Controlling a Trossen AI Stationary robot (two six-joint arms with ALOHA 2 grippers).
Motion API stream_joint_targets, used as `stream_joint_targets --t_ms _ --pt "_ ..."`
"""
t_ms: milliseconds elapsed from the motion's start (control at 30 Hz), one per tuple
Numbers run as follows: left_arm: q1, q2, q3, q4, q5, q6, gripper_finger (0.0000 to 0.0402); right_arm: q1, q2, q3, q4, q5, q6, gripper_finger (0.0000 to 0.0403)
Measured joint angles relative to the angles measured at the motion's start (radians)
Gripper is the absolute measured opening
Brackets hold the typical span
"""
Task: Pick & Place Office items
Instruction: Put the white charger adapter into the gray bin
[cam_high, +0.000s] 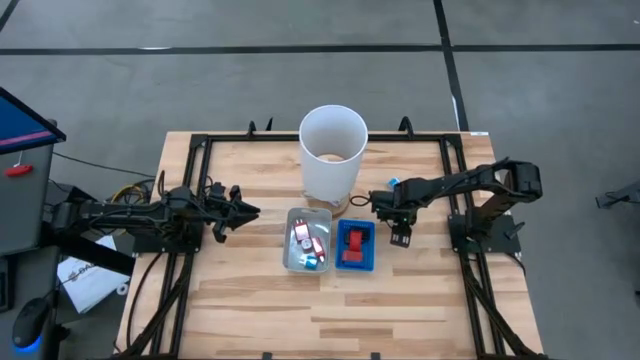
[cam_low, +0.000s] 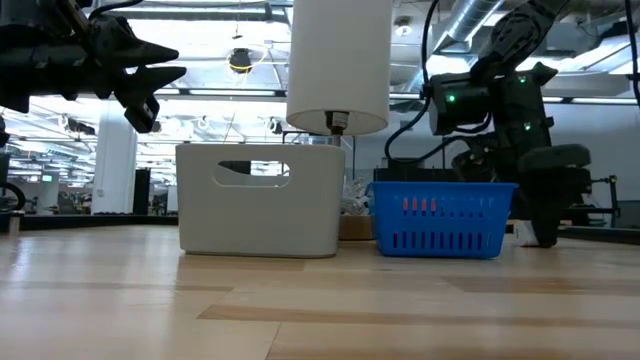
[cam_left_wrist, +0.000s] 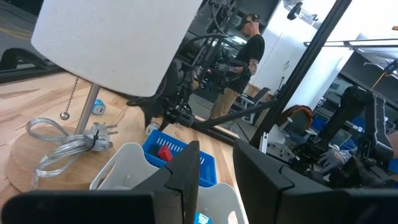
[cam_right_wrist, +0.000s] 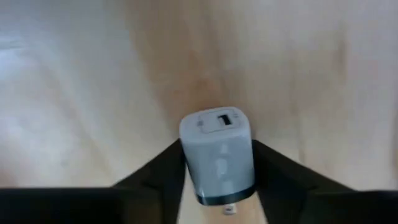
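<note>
Right gripper (cam_right_wrist: 217, 186) pinches a small white plug-in charger block (cam_right_wrist: 219, 155) between its two dark fingers, jaws closed to the block's width; wrist view shows a slot on the block's face and bare wood tabletop behind it. In the high view the right gripper (cam_high: 400, 232) sits right of centre, just beside the right edge of the blue tray (cam_high: 356, 262), pointing down; block itself too small to pick out there. Left gripper (cam_high: 240, 211) is left of centre, held above the table, near but clear of the clear tray (cam_high: 291, 250); jaws a little apart, nothing in them, as the gap between the fingers (cam_left_wrist: 186, 174) in the left wrist view confirms. Clear tray holds several small red, white and blue items (cam_high: 307, 240); blue tray holds a red item (cam_high: 354, 240). Tall white cylinder (cam_high: 333, 150) stands upper centre, directly behind both trays, on a round wood base. Low view: white tray at centre left, blue basket (cam_low: 443, 218) at centre right, touching or nrly so. A person (cam_left_wrist: 239, 68) stands in the room beyond the table.
</note>
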Motion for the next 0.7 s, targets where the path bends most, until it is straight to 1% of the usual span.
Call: stream_joint_targets --t_ms 67,233,300,367,433,600,700 --pt "0.0 0.0 0.0 -0.005 0.0 0.0 0.0094 0.002 -0.01 -0.001 0.003 -0.034 0.0 0.0122" --pt "0.0 0.0 0.0 -0.01 0.0 0.0 0.0094 0.009 -0.022 -0.001 -0.01 -0.138 0.053 0.0123" --pt "0.0 0.0 0.0 -0.011 0.0 0.0 0.0094 0.036 -0.029 -0.001 -0.022 -0.19 0.089 0.0123" --pt "0.0 0.0 0.0 -0.011 0.0 0.0 0.0094 0.082 -0.041 -0.001 -0.017 -0.252 0.132 0.0123" --pt "0.0 0.0 0.0 -0.016 0.0 0.0 0.0094 0.143 -0.067 -0.002 -0.001 -0.289 0.185 0.0123" --pt "0.0 0.0 0.0 -0.017 -0.001 -0.005 0.0094 0.32 -0.161 -0.002 0.052 -0.294 0.387 0.0123" --pt "0.0 0.0 0.0 -0.017 -0.001 -0.008 0.0094 0.41 -0.228 -0.002 0.193 -0.285 0.541 0.0123"
